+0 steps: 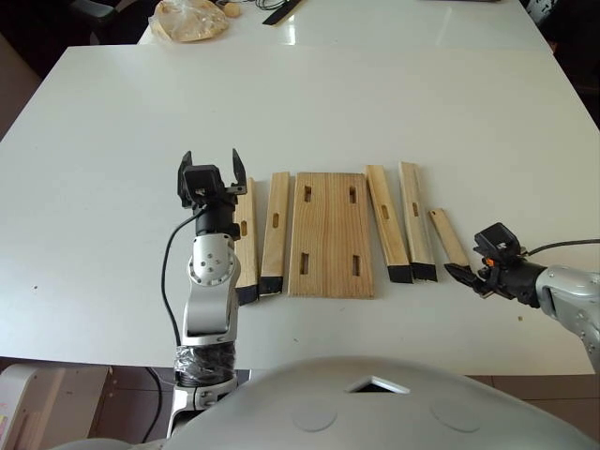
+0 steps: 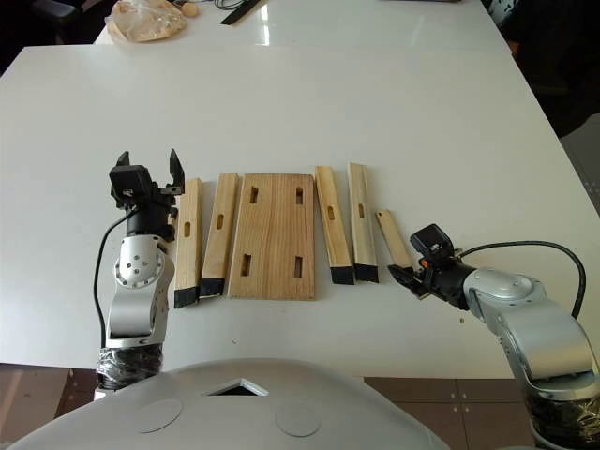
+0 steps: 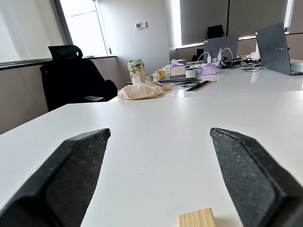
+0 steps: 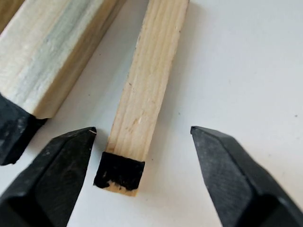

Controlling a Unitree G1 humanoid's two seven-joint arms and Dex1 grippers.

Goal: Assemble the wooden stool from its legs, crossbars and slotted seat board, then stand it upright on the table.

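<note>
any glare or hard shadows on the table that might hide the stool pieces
Left eye view: a bright reflection sits on the far table, well clear of the seat board, which throws only a thin, soft shadow. Left wrist view: the window is very bright. Right wrist view: the short crossbar casts a faint shadow on the table, with nothing hidden.

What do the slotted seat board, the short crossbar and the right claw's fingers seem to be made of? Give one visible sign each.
Slotted seat board: pale wood, seemingly unvarnished; lengthwise grain lines show.
Short crossbar: the same light wood, matt, its end coated black, perhaps paint or rubber.
Right claw fingers: black and finely speckled, probably plastic or rubber; the look leaves it open.
</note>
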